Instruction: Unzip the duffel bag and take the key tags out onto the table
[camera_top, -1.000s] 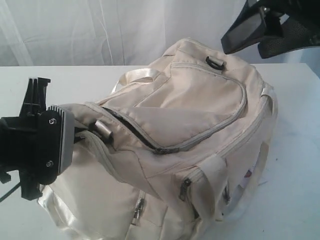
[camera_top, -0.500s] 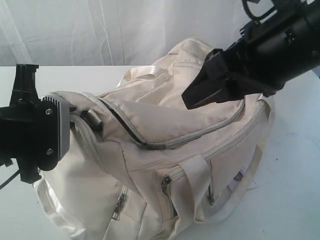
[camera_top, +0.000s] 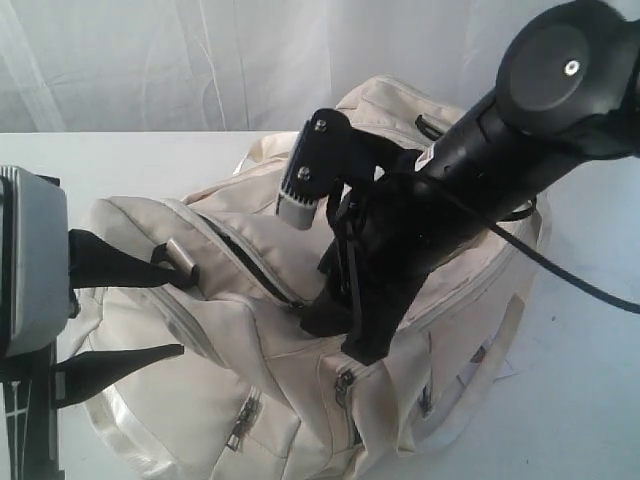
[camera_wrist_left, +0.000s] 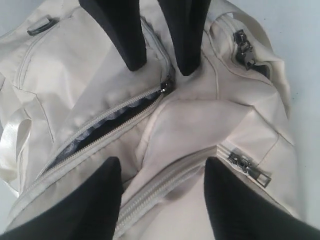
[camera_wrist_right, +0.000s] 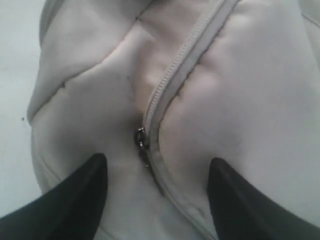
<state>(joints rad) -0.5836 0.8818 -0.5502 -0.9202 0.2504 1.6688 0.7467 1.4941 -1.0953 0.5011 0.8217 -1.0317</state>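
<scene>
One duffel bag (camera_top: 250, 200) sat on the surface (camera_top: 590, 400), one zipper (camera_wrist_left: 115, 120) partly undone; left gripper (camera_wrist_left: 162, 165) and right gripper (camera_wrist_right: 157, 160) both had fingers apart.

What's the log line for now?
duffel bag: zipper partly open | right fingers: open over zipper pull | left fingers: open | key tags: unseen

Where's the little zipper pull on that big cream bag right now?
The small dark metal zipper pull sits on the cream-white fabric duffel bag, central in the exterior view, where the half-open zipper ends, close to the right pincer.
</scene>
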